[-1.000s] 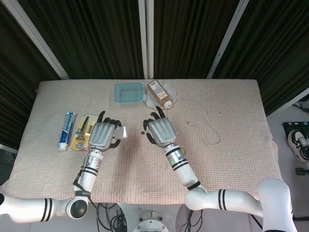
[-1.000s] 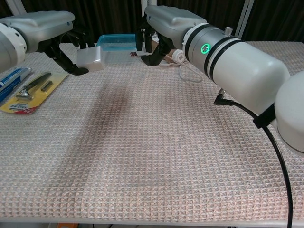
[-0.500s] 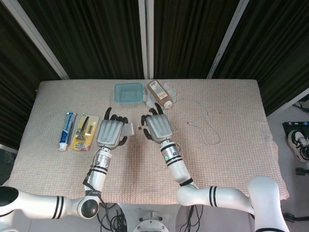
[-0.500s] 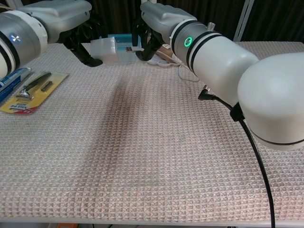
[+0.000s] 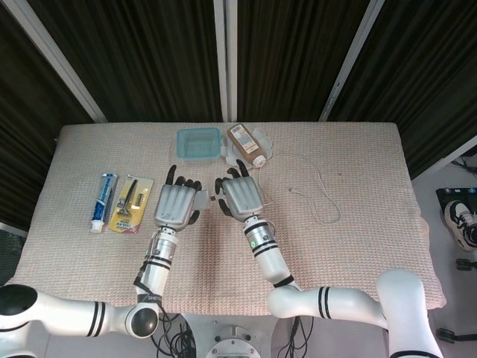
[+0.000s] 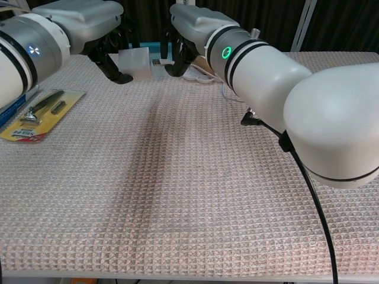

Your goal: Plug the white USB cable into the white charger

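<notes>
My left hand holds the white charger above the table's middle, its free face turned toward the right hand. My right hand pinches the USB plug of the white cable. The plug's tip sits right at the charger's face; I cannot tell whether it is inside the port. The cable trails back and to the right over the cloth, much of it hidden behind the right hand.
A blue plastic box and a brown bottle lie just behind the hands. A toothpaste tube and a packaged razor lie left of the left hand. A woven cloth covers the table.
Both hands have moved toward each other and slightly back. The gap between the charger and the USB plug has shrunk to almost nothing.
</notes>
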You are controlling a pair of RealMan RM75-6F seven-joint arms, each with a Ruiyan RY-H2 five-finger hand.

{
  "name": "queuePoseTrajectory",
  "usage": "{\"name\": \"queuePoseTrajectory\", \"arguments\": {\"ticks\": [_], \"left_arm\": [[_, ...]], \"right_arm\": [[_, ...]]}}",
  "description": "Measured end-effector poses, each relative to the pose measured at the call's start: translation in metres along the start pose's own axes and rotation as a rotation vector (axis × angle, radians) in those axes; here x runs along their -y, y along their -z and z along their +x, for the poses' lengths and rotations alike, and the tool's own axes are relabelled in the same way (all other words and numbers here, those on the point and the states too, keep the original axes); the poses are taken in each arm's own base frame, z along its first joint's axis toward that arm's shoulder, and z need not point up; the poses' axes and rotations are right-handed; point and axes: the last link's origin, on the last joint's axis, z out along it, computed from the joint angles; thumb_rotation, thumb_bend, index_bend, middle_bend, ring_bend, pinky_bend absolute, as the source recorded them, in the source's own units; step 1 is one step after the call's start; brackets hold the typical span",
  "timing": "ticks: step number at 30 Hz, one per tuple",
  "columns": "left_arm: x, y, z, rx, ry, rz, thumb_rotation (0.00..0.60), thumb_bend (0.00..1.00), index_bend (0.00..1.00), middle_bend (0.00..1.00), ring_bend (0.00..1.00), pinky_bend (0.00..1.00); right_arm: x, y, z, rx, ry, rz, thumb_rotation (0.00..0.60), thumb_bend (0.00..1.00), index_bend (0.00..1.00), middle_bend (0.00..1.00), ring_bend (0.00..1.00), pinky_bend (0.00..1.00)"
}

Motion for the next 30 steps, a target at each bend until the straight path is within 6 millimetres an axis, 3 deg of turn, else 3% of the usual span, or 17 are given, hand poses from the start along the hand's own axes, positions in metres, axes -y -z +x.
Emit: {"name": "queuePoseTrajectory", "arguments": {"ticks": [30], "left_arm": [[-0.0094, -0.0031, -0.0029, 0.013, -0.046, 0.018, 0.600, 0.24, 0.50, 0.49, 0.27, 0.00]], "right_arm": [[0.0095, -0.0015, -0.0065, 0.002, -0.006, -0.005, 0.600, 0.36, 0.60, 0.52, 0.22, 0.00]]}}
